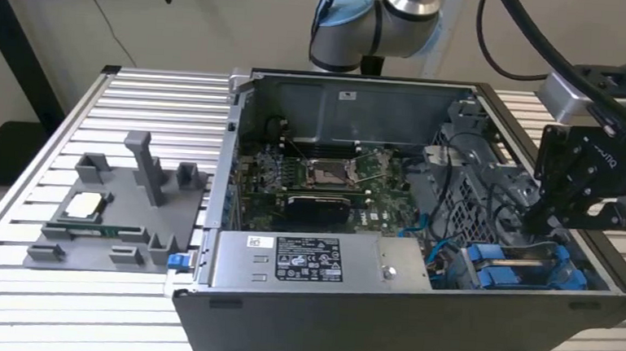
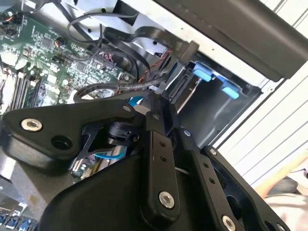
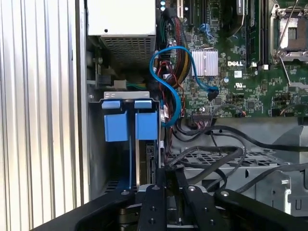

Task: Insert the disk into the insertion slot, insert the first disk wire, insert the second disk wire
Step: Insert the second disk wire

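Open computer case [image 1: 392, 311] on a slatted worktop [image 1: 133, 91]. Nearest corner, at the exterior view's right: the disk [image 1: 519, 266], blue carrier uppermost, seated in its bay; blue tabs in the first wrist view [image 3: 130, 122]. Above it: gripper [image 1: 544, 226], fingers [image 3: 153, 202] drawn together, whether on a wire cannot be told. Beyond: power-supply box [image 1: 308, 261], motherboard [image 1: 324, 176]. Grey fixture tray [image 1: 115, 212] outside the case.
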`<state>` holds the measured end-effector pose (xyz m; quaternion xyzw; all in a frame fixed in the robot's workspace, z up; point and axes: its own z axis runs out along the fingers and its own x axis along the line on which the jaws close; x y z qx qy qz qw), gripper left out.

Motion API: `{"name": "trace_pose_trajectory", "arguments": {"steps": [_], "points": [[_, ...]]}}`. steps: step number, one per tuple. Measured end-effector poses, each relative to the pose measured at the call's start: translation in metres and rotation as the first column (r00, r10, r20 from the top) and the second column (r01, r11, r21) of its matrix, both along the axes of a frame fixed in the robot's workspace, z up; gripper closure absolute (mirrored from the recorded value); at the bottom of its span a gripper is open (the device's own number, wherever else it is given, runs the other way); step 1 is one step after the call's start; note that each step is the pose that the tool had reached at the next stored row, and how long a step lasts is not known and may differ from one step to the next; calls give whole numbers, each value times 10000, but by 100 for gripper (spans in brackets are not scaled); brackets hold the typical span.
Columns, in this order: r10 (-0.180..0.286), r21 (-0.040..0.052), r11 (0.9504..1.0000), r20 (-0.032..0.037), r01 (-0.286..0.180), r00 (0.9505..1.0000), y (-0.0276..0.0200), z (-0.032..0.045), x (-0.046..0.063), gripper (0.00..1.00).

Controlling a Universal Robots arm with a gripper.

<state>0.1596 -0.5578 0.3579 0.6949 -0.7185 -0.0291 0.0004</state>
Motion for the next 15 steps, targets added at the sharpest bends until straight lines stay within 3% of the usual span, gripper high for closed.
{"name": "trace_pose_trajectory", "arguments": {"steps": [9,15], "points": [[-5,4,10000,-12,5,10000,-117,-27,52,81],[-5,2,10000,-12,5,10000,-128,-34,56,81]]}}
